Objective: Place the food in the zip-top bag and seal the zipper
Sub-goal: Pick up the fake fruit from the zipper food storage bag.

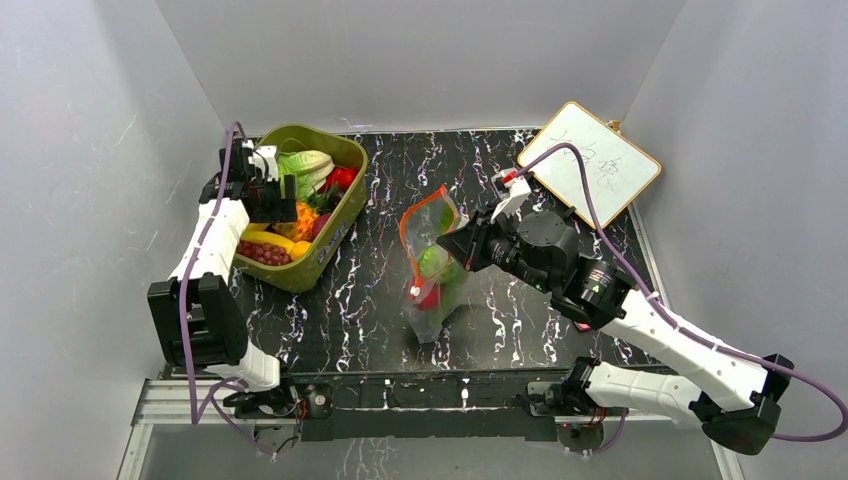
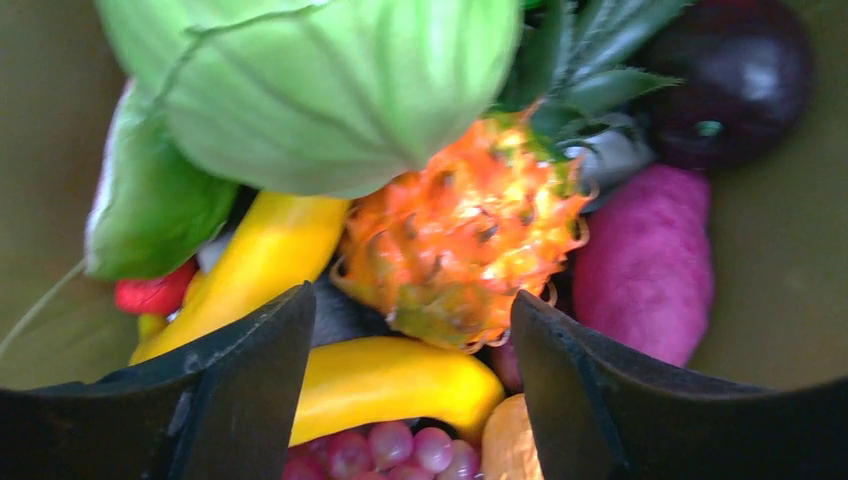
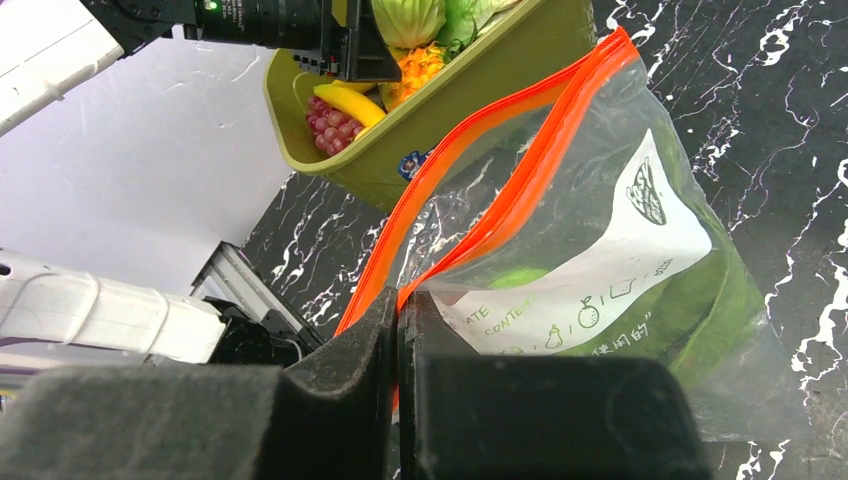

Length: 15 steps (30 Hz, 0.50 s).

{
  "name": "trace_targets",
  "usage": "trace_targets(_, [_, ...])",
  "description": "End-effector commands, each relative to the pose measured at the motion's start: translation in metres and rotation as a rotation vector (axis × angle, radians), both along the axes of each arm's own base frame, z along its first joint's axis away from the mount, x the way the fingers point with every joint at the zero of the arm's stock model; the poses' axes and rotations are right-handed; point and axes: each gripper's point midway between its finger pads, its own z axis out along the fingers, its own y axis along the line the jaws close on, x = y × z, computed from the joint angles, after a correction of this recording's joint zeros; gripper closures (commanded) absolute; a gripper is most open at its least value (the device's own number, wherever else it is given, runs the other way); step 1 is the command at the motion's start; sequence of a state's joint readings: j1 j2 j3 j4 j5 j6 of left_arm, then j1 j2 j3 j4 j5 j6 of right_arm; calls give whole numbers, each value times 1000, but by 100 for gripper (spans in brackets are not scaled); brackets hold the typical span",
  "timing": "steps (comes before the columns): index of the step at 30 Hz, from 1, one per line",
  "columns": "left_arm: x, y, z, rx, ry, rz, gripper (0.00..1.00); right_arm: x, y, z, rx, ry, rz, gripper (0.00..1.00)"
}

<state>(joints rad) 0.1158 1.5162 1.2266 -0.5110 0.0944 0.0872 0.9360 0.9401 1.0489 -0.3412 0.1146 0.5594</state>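
Your left gripper (image 1: 278,196) hangs with jaws apart inside the olive tub (image 1: 335,245) at 10 o'clock. The orange spiky fruit (image 2: 460,240) lies just past its fingertips, the cabbage (image 2: 320,90) at 12, and the tub walls are close. A strip of marbled table (image 1: 370,300) separates the tub from the zip-top bag (image 1: 428,228) at centre, which holds green and red food (image 1: 435,263). Your right gripper (image 3: 398,315) is clamped on its zipper (image 3: 540,90).

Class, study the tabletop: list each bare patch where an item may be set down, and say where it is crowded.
Bare marble table lies between the olive tub and the zip-top bag, and at the back between tub and whiteboard. Crowded: the tub, under the left gripper; the right gripper pinches the bag.
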Motion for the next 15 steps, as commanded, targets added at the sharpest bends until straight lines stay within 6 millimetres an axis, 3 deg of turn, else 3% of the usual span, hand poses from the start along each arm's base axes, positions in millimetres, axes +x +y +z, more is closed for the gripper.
trace_targets(1, [9,-29,9,-124,-63,-119,27,4,0,32,69,-80,-16,100])
trace_targets(9, [14,-30,-16,-144,0,-119,20,5,3,32,76,-74,-13,100])
trace_targets(15, [14,-37,-32,-182,20,-137,28,5,1,38,83,-82,-22,100])
